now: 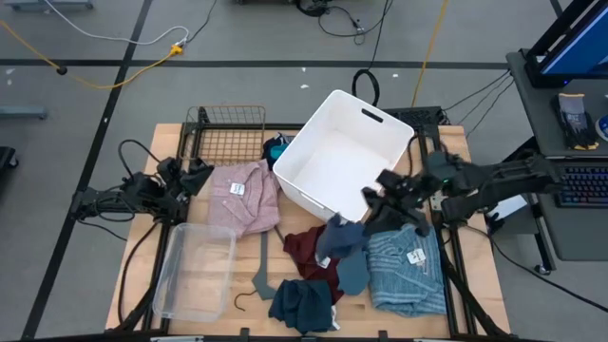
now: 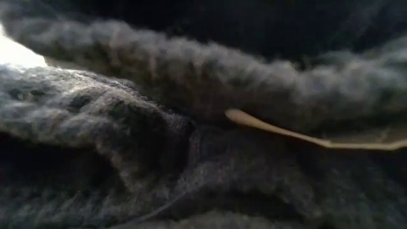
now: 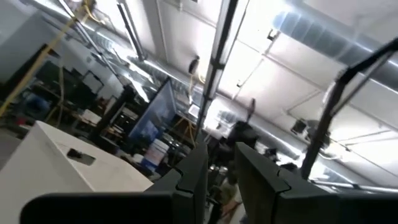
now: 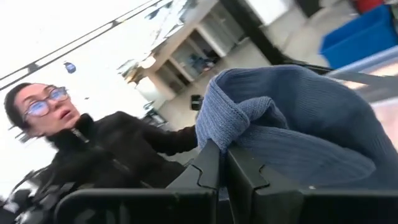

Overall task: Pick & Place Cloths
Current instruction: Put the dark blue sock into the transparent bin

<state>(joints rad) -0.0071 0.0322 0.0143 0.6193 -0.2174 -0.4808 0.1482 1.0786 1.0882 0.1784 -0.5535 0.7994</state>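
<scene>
**Blue cloth pinched by the right gripper beside the white bin**

In the low view, the whole frame is filled by dark knitted fabric (image 2: 159,127) pressed close to the lens, with a pale sliver seen at the upper left.

In the high view, near the bottom edge of the frame, a dark navy cloth (image 1: 302,306) is seen lying on the table (image 1: 475,275), with a grey hanger (image 1: 260,271) just to its left and a clear plastic tub (image 1: 195,269) further left. To the right, a light-blue ribbed cloth (image 1: 407,268) with a white tag is spread out. A maroon cloth (image 1: 304,249) lies between the hanger and the light-blue one.

Slightly below centre, a slate-blue cloth (image 1: 344,245) is held up by the right gripper (image 1: 394,201), hanging over the maroon piece beside the lower corner of the white bin (image 1: 342,157). In the right wrist view, the fingers (image 4: 205,167) are seen pressed together on a fold of this cloth (image 4: 292,118); a person in a dark jacket is seen beyond.

At the left, a pink cloth (image 1: 245,195) with a white tag lies beside the left gripper (image 1: 195,178), whose fingers (image 3: 196,171) are seen almost closed on nothing in the left wrist view.

A teal piece (image 1: 275,147) is tucked by the bin's upper-left side, next to a wire basket (image 1: 226,133).
</scene>
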